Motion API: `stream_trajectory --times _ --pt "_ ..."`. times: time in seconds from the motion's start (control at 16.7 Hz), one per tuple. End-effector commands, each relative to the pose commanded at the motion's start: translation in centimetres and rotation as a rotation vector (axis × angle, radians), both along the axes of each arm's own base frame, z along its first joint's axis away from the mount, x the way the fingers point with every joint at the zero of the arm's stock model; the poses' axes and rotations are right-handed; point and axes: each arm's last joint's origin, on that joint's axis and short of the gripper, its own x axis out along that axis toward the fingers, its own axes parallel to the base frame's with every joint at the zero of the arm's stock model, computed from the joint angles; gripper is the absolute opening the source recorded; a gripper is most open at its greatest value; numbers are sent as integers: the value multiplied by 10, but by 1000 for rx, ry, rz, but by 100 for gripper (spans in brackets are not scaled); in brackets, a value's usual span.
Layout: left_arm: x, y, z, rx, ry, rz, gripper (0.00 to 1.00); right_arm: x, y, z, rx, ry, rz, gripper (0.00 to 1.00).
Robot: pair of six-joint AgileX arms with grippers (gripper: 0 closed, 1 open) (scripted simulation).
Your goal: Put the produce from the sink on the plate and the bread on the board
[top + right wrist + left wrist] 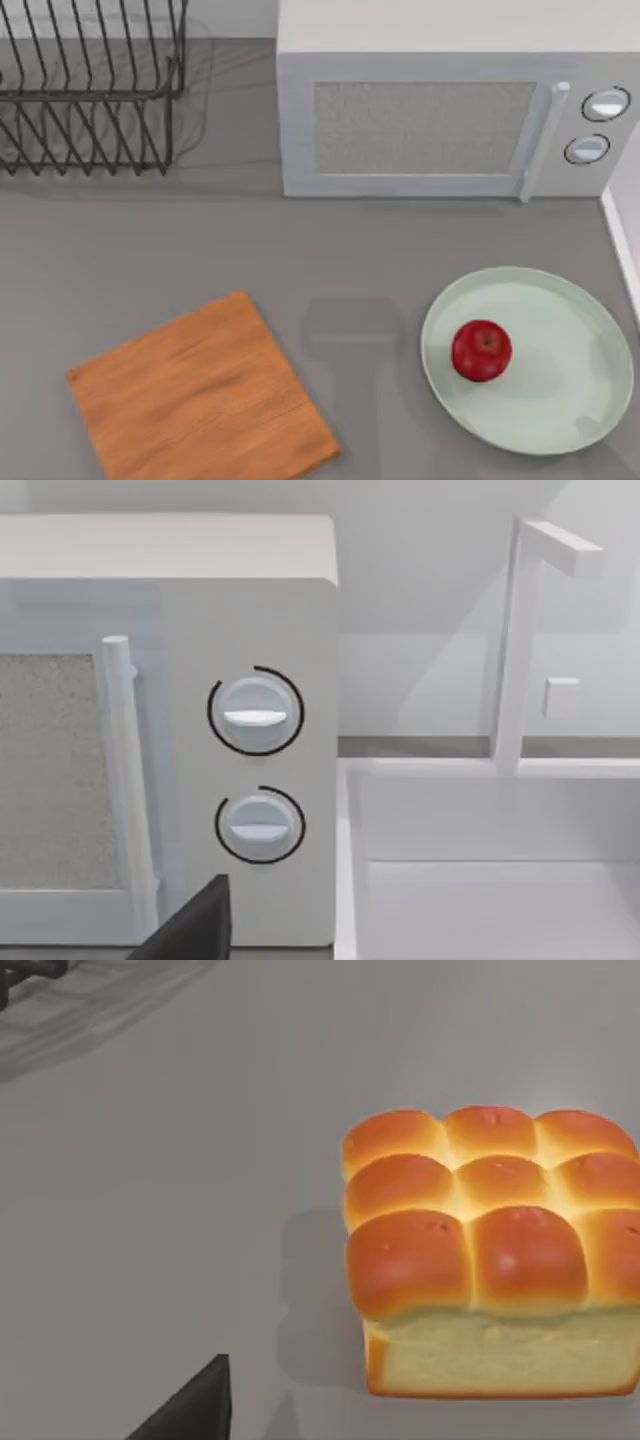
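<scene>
A red apple (481,350), the produce, lies on the left half of the pale green plate (565,405) at the front right of the counter. The orange-brown wooden board (200,395) lies bare at the front left, turned at an angle. The golden-brown bread (490,1250), a loaf of pull-apart rolls, sits upright on the grey counter in the left wrist view, with a dark part of my left gripper (190,1410) a short way off and not touching it. The right wrist view faces the white sink (500,880), with a dark part of my right gripper (195,925) at its lower edge.
A white microwave (440,110) stands at the back, right of centre, its two dials (255,715) close to the sink. A black wire dish rack (90,85) stands at the back left. A white faucet (520,650) rises behind the sink. Grey counter lies between board and plate.
</scene>
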Motion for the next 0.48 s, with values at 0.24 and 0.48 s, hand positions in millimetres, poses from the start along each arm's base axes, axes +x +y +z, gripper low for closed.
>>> stream_trajectory --times 0.24,0.48 --pt "-1 2 1 5 -3 5 100 0 0 0 0 0 0 100" --pt "7 -14 -4 -1 3 -1 100 0 0 0 0 0 0 100"
